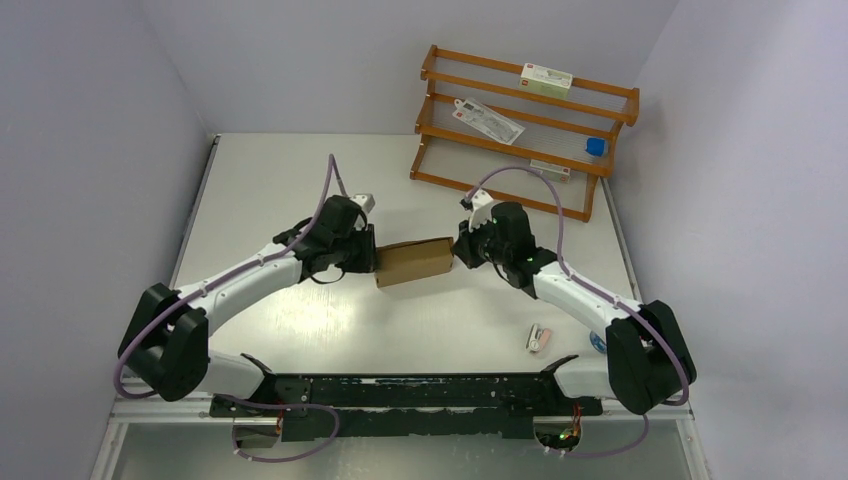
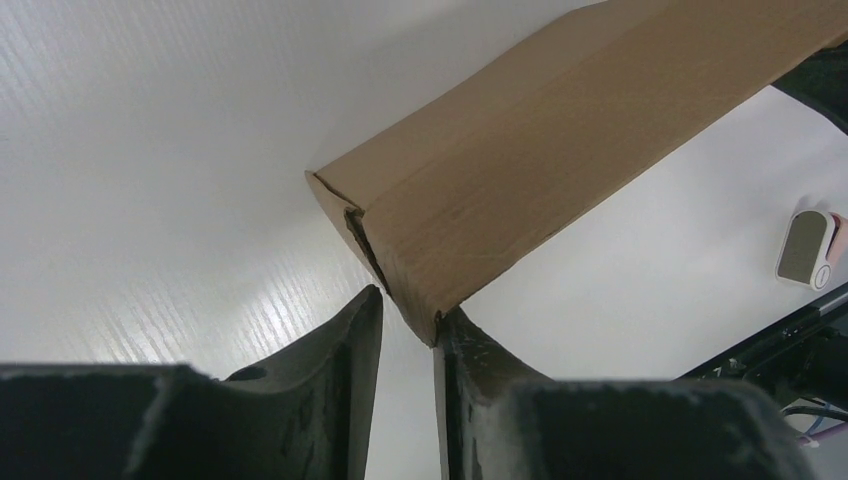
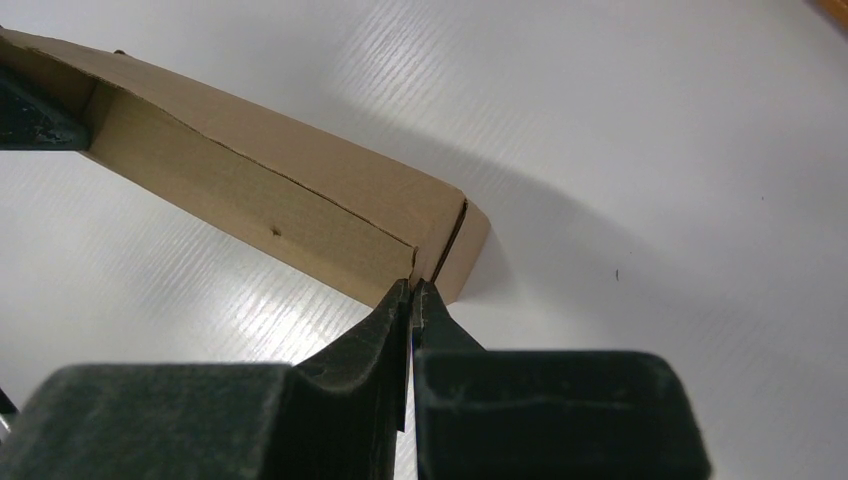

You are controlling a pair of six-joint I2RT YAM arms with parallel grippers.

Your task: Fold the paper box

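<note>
The paper box point(image 1: 413, 261) is a plain brown carton held up above the white table between my two grippers. My left gripper point(image 1: 368, 262) is at its left end. In the left wrist view the jaws point(image 2: 410, 305) stand a little apart, with the lower corner of the box point(image 2: 560, 150) between the tips and touching one finger point(image 2: 460, 345). My right gripper point(image 1: 460, 250) is at the right end. In the right wrist view its jaws point(image 3: 413, 285) are pressed together on the edge of the end of the box point(image 3: 300, 190), at the flap seam.
A wooden rack point(image 1: 520, 130) with flat packets and a small blue item point(image 1: 596, 146) stands at the back right. A small white-pink object point(image 1: 539, 338) lies near the right arm's base; it also shows in the left wrist view point(image 2: 808, 248).
</note>
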